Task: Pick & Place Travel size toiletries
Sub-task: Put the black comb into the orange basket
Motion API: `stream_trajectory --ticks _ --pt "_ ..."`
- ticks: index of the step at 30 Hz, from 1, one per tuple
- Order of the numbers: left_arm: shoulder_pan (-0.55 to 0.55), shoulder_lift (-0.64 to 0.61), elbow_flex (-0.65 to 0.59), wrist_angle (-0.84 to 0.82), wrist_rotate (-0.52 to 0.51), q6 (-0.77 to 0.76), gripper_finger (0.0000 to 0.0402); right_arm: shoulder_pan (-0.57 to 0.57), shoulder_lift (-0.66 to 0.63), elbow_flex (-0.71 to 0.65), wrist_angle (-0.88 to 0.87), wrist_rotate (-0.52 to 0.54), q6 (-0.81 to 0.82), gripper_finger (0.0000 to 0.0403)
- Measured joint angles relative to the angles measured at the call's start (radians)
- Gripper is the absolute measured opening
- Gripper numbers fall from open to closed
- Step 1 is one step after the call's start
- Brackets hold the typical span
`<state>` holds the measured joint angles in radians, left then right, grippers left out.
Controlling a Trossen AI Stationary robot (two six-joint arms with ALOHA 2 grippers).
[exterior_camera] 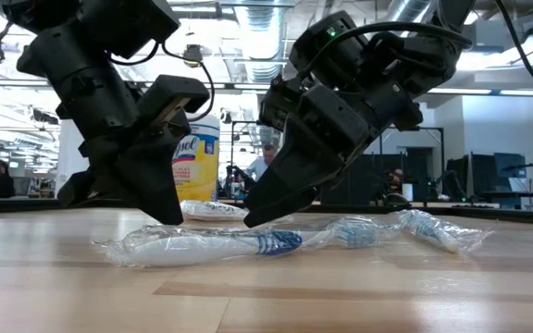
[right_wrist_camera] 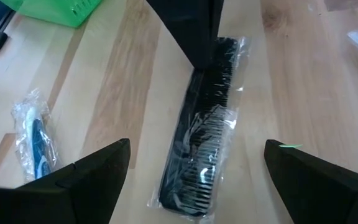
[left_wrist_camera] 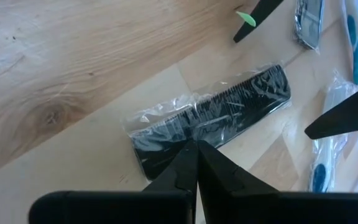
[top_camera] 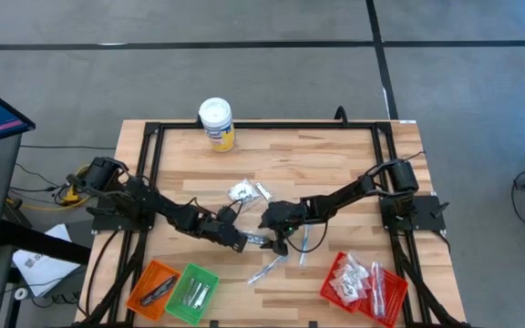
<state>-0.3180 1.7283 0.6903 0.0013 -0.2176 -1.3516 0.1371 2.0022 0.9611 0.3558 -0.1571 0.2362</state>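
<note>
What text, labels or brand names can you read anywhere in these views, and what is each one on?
"Lysol": partly readable in the low view on the yellow canister standing behind the left gripper; the smaller print under it is too blurred to read.
White sachets in the high view: black marks, too small to read.
Wrapped comb, wrapped toothbrush: no readable print.
Baskets: nothing legible.
</note>
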Motion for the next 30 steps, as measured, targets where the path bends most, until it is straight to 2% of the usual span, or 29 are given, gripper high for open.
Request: stream_trajectory --ticks 3,7,11,21,30 --pt "0.004 -0.011 -0.003 0.005 -0.008 0.005 0.0000 -0.001 0.000 0.000 -0.008 0.001 -0.007 0.0363" --pt "-0.011 -0.064 -0.012 -0.008 -0.124 0.042 0.0000 -0.009 -0.001 0.001 -0.020 -0.002 -0.008 0.0363" --pt "-0.011 -0.104 -0.010 0.006 -0.157 0.066 0.0000 -0.015 -0.002 0.001 -0.024 -0.002 -0.009 0.0363" --pt "-0.011 -0.108 -0.010 0.009 -0.142 0.083 0.0000 -0.034 -0.002 0.001 -0.025 -0.002 -0.026 0.0363" --pt "-0.040 -0.109 -0.007 -0.042 -0.038 0.066 0.0000 -0.042 -0.002 0.001 -0.026 -0.002 -0.026 0.0363"
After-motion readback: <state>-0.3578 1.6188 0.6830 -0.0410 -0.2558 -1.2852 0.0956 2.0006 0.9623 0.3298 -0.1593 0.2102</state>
